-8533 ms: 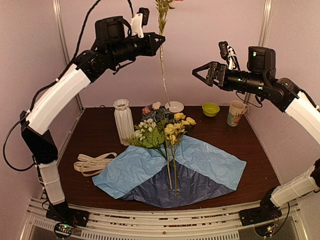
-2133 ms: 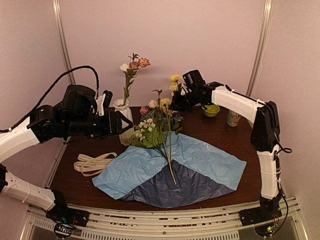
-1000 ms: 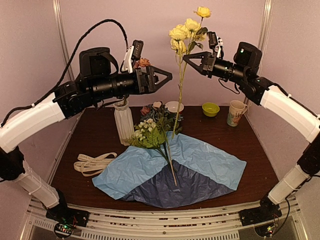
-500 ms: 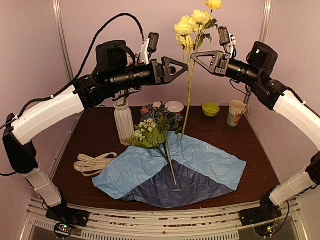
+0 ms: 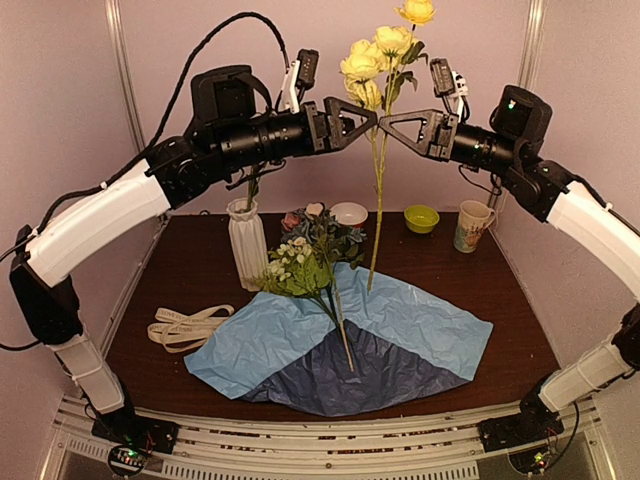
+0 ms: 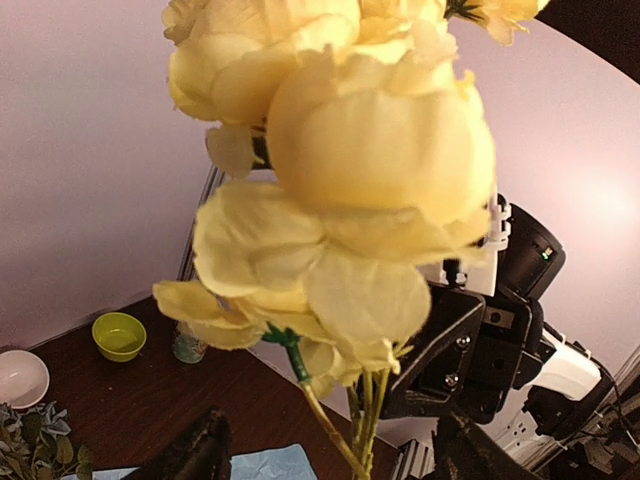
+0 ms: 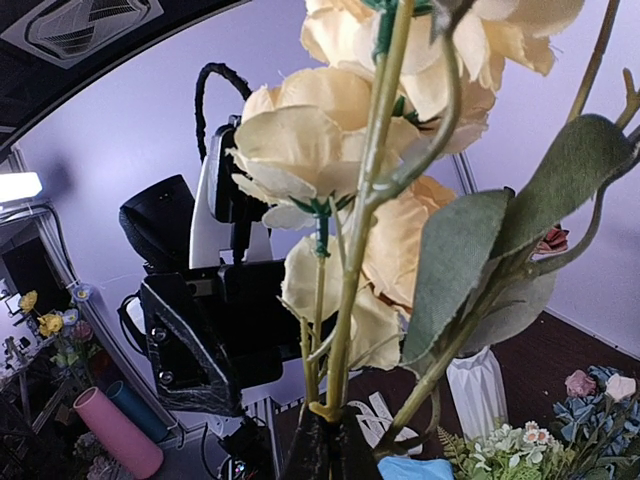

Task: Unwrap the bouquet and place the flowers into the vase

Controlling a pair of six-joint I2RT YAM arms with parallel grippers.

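Observation:
High above the table, my right gripper (image 5: 383,121) (image 7: 330,445) is shut on the stem of a yellow flower spray (image 5: 378,48) (image 6: 380,140) (image 7: 300,130), whose stem hangs down toward the blue paper (image 5: 420,325). My left gripper (image 5: 368,114) (image 6: 335,460) faces it tip to tip, open, with one jaw on either side of that stem. The white ribbed vase (image 5: 247,240) (image 7: 478,395) stands at the back left with one stem in it, its blooms hidden behind my left arm. The other flowers (image 5: 310,255) lie on the unfolded paper.
A cream ribbon (image 5: 185,325) lies left of the paper. Along the back edge stand a white bowl (image 5: 349,213), a green bowl (image 5: 421,218) and a patterned mug (image 5: 472,226). Metal posts and pale walls close in the sides.
My left gripper has swung right until its jaws straddle the yellow flower's stem, and they have narrowed a little. The right gripper has held the stem, shifting slightly.

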